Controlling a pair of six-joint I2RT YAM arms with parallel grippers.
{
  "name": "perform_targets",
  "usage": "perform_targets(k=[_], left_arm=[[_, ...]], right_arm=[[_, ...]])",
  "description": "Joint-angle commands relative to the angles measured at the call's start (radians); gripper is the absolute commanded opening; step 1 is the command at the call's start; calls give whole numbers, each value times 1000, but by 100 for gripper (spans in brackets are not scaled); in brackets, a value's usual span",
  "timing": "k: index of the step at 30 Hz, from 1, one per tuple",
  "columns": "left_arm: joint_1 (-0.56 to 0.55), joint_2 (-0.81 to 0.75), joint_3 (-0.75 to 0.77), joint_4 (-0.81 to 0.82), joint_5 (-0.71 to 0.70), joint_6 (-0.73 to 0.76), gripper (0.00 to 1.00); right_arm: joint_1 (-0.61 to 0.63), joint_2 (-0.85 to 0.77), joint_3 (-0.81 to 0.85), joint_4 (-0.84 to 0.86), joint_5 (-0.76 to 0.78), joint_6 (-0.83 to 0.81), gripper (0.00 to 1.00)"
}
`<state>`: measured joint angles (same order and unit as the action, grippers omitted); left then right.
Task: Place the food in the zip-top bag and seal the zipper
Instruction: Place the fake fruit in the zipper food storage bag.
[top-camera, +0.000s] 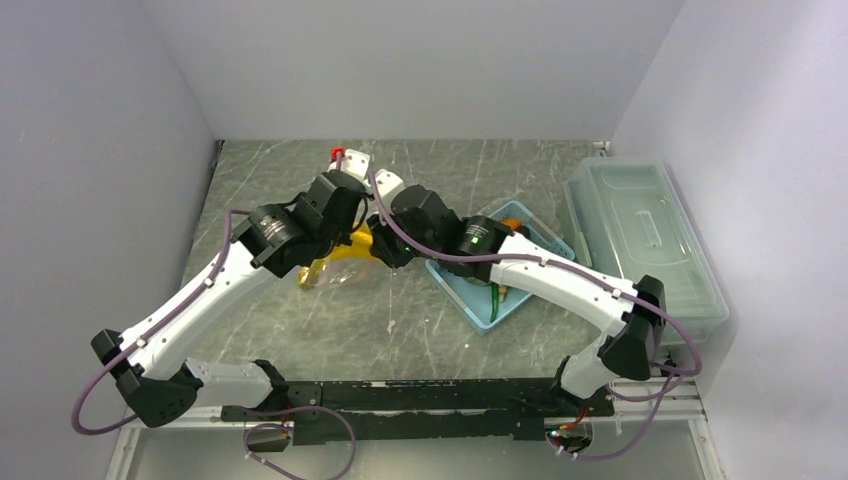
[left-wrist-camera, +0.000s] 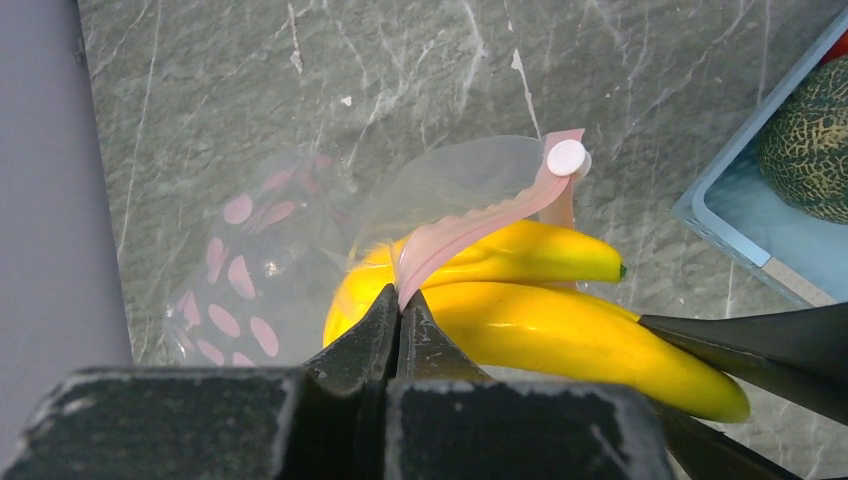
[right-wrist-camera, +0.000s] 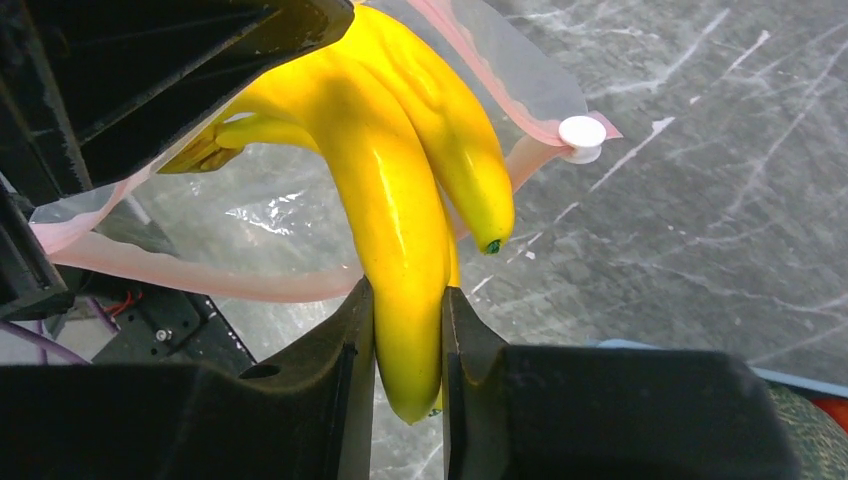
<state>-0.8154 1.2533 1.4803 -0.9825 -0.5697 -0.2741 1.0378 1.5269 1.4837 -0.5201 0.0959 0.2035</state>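
My left gripper (left-wrist-camera: 402, 298) is shut on the pale-pink zipper strip (left-wrist-camera: 470, 225) of the clear zip-top bag (left-wrist-camera: 270, 250) and holds its mouth up. My right gripper (right-wrist-camera: 408, 300) is shut on the yellow banana bunch (right-wrist-camera: 400, 180), whose far end sits inside the bag's mouth (right-wrist-camera: 300, 210). The bananas (left-wrist-camera: 540, 300) also show in the left wrist view, and bag and bananas (top-camera: 345, 262) lie between the two grippers in the top view. A white slider tab (right-wrist-camera: 582, 133) sits at the zipper's end. The netted melon (left-wrist-camera: 815, 140) lies in the blue basket (top-camera: 470, 290), with an orange carrot (top-camera: 510, 224) and green pod (top-camera: 495, 300).
A large clear lidded box (top-camera: 640, 235) stands at the right edge of the table. The blue basket sits just right of the bag, under my right arm. The grey walls close in at left, back and right.
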Motion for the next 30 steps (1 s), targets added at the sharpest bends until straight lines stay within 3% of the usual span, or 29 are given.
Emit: perform_targets(k=[1, 8, 21, 30], left_arm=[[-19, -59, -9, 93, 82, 29, 0], [-19, -88, -26, 110, 111, 40, 0], [-18, -108, -50, 102, 111, 33, 0], [-18, -98, -45, 84, 86, 22, 0]], right_arm=[[1, 45, 63, 76, -46, 23, 1], [1, 78, 73, 126, -63, 53, 11], [1, 14, 37, 194, 28, 82, 59], [1, -69, 4, 194, 115, 87, 64]])
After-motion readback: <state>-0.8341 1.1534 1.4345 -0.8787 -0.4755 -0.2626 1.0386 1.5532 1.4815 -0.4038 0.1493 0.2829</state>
